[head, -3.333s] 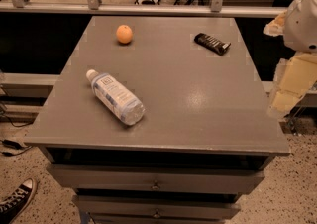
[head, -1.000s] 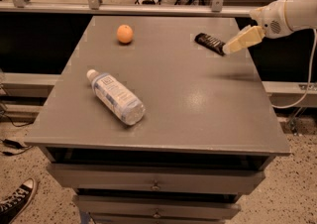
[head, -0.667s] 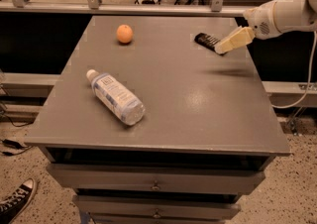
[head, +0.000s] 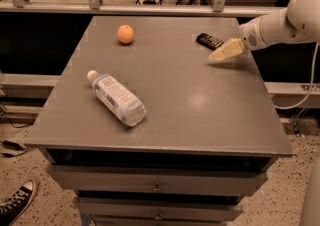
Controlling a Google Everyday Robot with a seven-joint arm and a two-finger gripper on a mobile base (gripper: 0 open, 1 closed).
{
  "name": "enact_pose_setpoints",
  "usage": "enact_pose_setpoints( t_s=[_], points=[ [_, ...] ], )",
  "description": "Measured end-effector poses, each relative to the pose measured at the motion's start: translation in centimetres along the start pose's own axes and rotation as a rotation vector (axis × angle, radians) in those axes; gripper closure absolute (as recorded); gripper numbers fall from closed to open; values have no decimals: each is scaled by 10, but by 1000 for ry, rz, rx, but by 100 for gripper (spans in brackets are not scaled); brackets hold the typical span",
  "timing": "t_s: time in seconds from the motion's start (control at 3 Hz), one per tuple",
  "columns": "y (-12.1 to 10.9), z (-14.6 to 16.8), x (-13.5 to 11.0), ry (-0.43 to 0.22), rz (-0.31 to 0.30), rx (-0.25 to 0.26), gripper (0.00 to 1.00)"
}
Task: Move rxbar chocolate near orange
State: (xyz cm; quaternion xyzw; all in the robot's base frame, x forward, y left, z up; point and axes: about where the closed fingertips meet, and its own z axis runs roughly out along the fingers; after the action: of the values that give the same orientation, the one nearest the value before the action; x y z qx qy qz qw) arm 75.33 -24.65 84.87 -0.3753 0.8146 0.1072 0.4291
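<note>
The rxbar chocolate (head: 209, 41) is a small black glossy bar lying flat at the far right of the grey table (head: 200, 115). The orange (head: 125, 34) sits at the far left-centre of the table, well apart from the bar. My gripper (head: 216, 56) comes in from the right on a white arm. Its cream fingers (head: 226, 50) point down and left, and their tips hang just in front of the bar's near end, partly covering it.
A clear plastic water bottle (head: 117, 98) with a white cap lies on its side at the table's left-middle. A railing runs behind the far edge. Drawers sit below the front edge. A shoe (head: 15, 204) is on the floor at lower left.
My arm has swung down from the table's right side to the far right corner. Over the last second the gripper has moved left and slightly down, closer to the bar. The objects have not moved.
</note>
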Motion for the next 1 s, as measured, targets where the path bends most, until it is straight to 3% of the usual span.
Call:
enact_pose_setpoints(
  t_s=[0.33,0.67,1.0],
  points=[
    [-9,10,2,-15,72,-9,2],
    [-11,14,1,-12,110,-23,23],
    [-8,19,2,9,130,-44,51]
  ],
)
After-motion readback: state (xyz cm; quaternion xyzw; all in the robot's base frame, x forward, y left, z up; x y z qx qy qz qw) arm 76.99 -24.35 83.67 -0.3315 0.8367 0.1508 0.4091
